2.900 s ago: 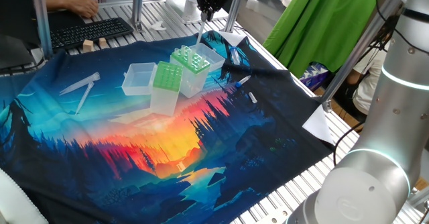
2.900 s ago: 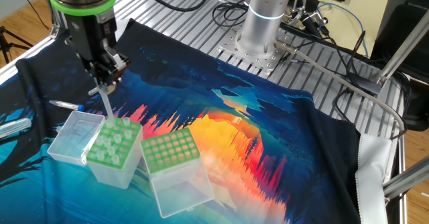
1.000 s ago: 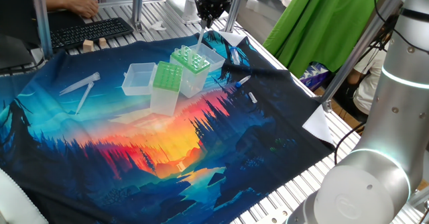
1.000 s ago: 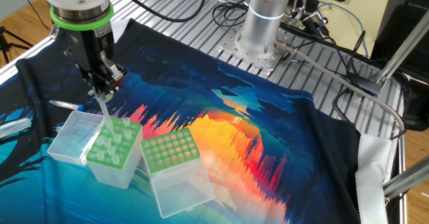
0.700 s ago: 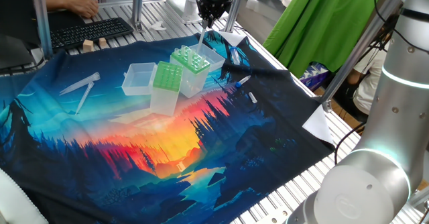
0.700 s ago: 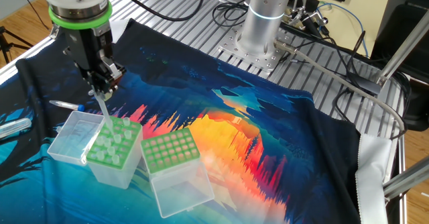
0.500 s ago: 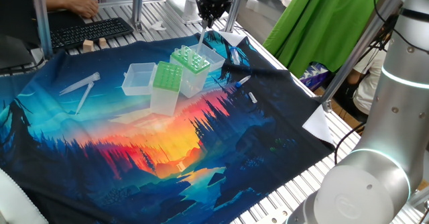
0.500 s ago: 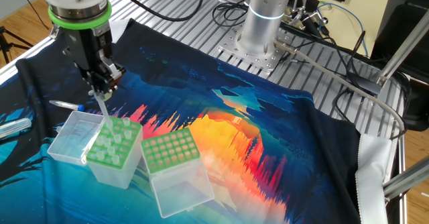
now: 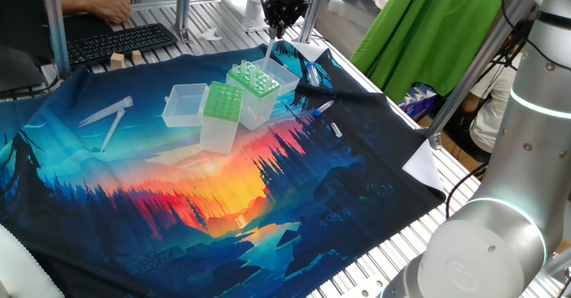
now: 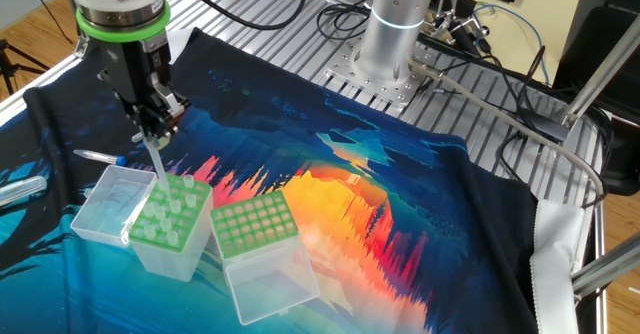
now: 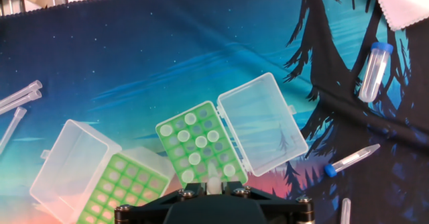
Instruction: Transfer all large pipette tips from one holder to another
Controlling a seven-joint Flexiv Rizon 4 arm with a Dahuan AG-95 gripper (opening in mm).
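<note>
We see gripper (image 10: 153,127) clamped on pipette tip (image 10: 157,164) above light-green holder (image 10: 171,214) — hand view shows capped tube (image 11: 373,71) beyond holder's lid (image 11: 262,123).

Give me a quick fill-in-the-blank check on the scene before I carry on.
1. The gripper is shut on a clear ____.
2. The gripper points straight ____, over the light-green holder.
3. That holder and the dotted holder both have their lids ____.

Missing words: tip; down; open
</note>
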